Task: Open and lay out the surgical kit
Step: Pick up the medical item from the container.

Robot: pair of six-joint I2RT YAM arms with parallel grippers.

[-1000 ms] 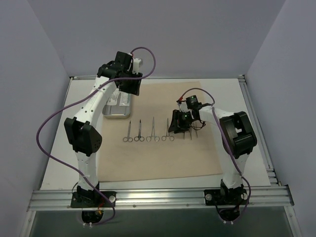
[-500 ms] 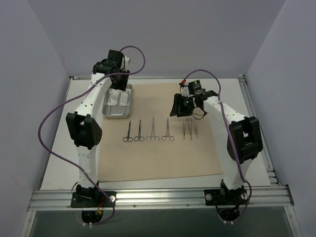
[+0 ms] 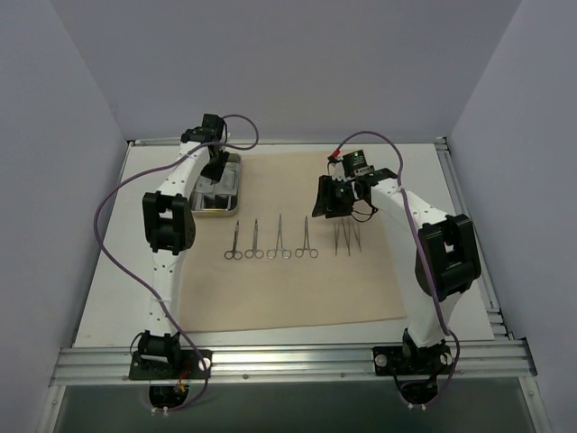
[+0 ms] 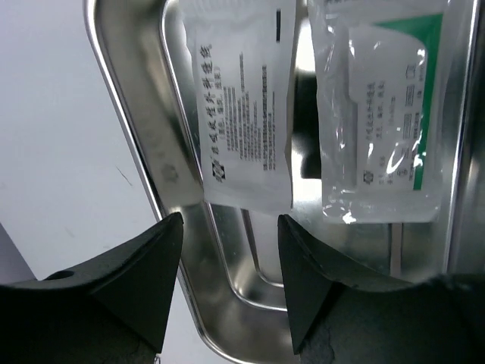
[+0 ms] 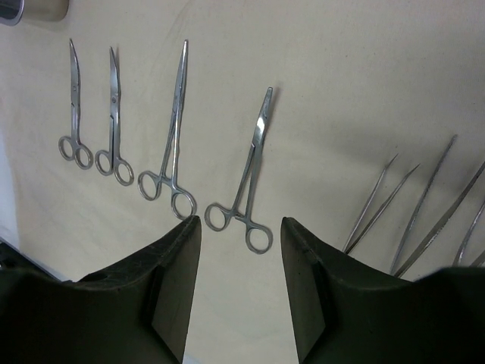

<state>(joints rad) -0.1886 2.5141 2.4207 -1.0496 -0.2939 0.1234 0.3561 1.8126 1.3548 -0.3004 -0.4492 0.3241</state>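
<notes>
A white table (image 3: 108, 298) fills the scene, seen from above, with grey walls on three sides. A large beige cloth wrap (image 3: 297, 293) lies open and flat over most of the table, and the surgical kit is laid out on it.

Two white robot arms are mounted at the near edge. The left arm (image 3: 167, 225) reaches to the far left corner of the cloth. The left gripper (image 3: 215, 170) hangs over a steel tray, its two dark fingers (image 4: 144, 265) spread apart with nothing between them. The right arm (image 3: 442, 253) bends in toward the middle of the cloth. The right gripper (image 3: 330, 200) hovers above the cloth, just beyond the row of tools. Its fingers (image 5: 170, 265) are also apart and hold nothing.

The small rectangular steel tray (image 3: 213, 215) sits on the far left part of the cloth. Two small clear packets lie side by side inside it. One packet has dark printed text (image 4: 242, 106) and the other has a green stripe (image 4: 383, 114).

Near the middle of the cloth, four steel scissor-handled instruments (image 3: 270, 239) lie in a neat row. Their ring handles point toward the arms' bases and none of them touch. The two on the left are shorter than the two on the right.

Just to the right of that row lies a small group of thin tweezers (image 3: 347, 238), close together, with their tips away from the arms' bases.
</notes>
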